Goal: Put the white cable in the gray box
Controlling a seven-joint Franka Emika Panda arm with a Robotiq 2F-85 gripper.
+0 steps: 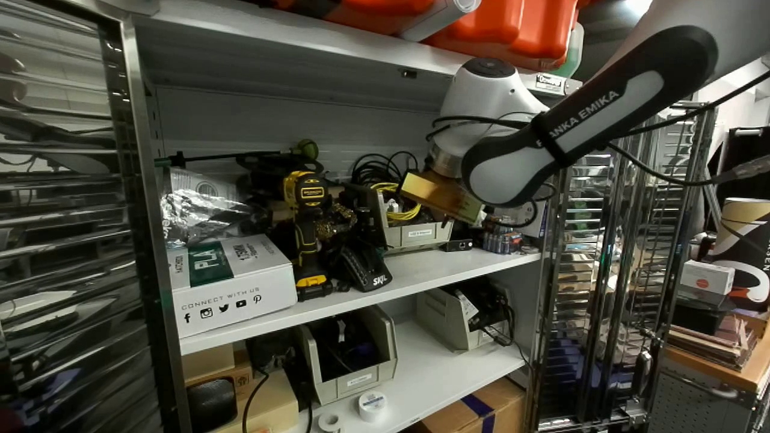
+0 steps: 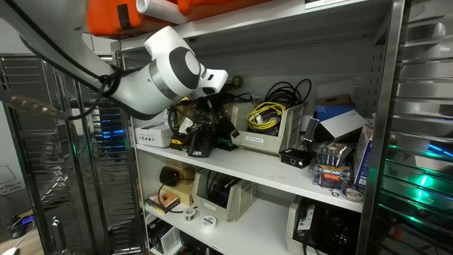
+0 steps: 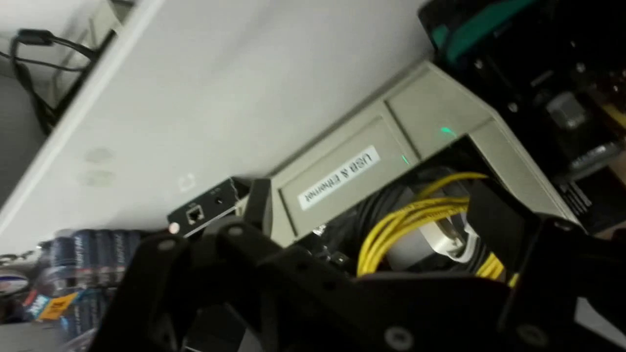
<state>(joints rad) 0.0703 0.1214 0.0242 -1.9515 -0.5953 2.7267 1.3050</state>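
2 fingers (image 3: pixel 499 222) of the gripper (image 3: pixel 374 205) stand wide apart, low in the wrist view. Right of centre there, the gray box (image 3: pixel 430 115) carries an upside-down label (image 3: pixel 339 177), "USB & Ethernet". Inside it the white cable (image 2: pixel 260 119), partly hidden, lies among yellow cable (image 3: pixel 415 213). Exterior views show "PLA" and "CONNECT WITH US" on a carton (image 1: pixel 252 273) at left, "SKIL" on a black device (image 2: pixel 200 143) near centre, "RAYOVAC" on a battery pack (image 2: pixel 332 173) at right.

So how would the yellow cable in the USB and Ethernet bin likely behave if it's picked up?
The yellow cable will probably flop yet spring a little, since its thin strands curve in loops. It may snag, as black cable loops show close behind it. It's likely light too, given those slim strands.
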